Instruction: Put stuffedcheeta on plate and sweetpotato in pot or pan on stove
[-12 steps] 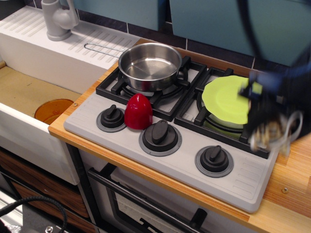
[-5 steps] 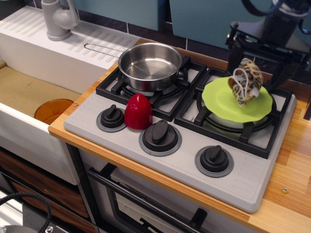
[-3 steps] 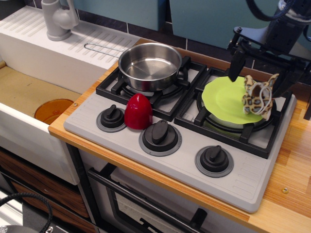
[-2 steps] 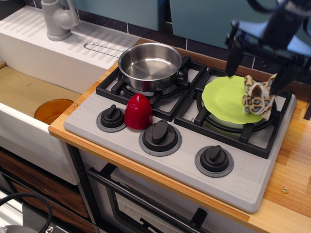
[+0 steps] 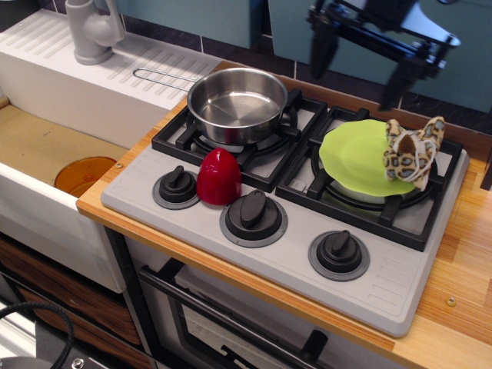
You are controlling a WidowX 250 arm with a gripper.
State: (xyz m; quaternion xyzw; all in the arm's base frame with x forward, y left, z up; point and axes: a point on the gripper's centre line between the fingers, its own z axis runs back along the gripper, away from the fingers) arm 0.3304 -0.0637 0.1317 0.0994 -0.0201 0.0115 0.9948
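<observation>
The stuffedcheeta [image 5: 413,153] lies on the right edge of the lime-green plate [image 5: 357,157], which rests on the right burner of the grey stove [image 5: 292,254]. The dark red sweetpotato [image 5: 219,177] stands on the stove's front panel between the left and middle knobs. The steel pan [image 5: 237,104] sits empty on the left burner. My gripper [image 5: 360,63] is open and empty, raised above the stove's back, behind the plate, with its fingers spread wide.
A white sink unit with a grey tap [image 5: 92,29] is at the left, with an orange bowl [image 5: 83,174] in the basin. Three dark knobs [image 5: 254,211] line the stove front. Wooden counter [image 5: 461,292] runs along the right.
My gripper let go of the stuffedcheeta on the plate's right edge, then rose and moved left, away from it. The sweetpotato and pan have not moved.
</observation>
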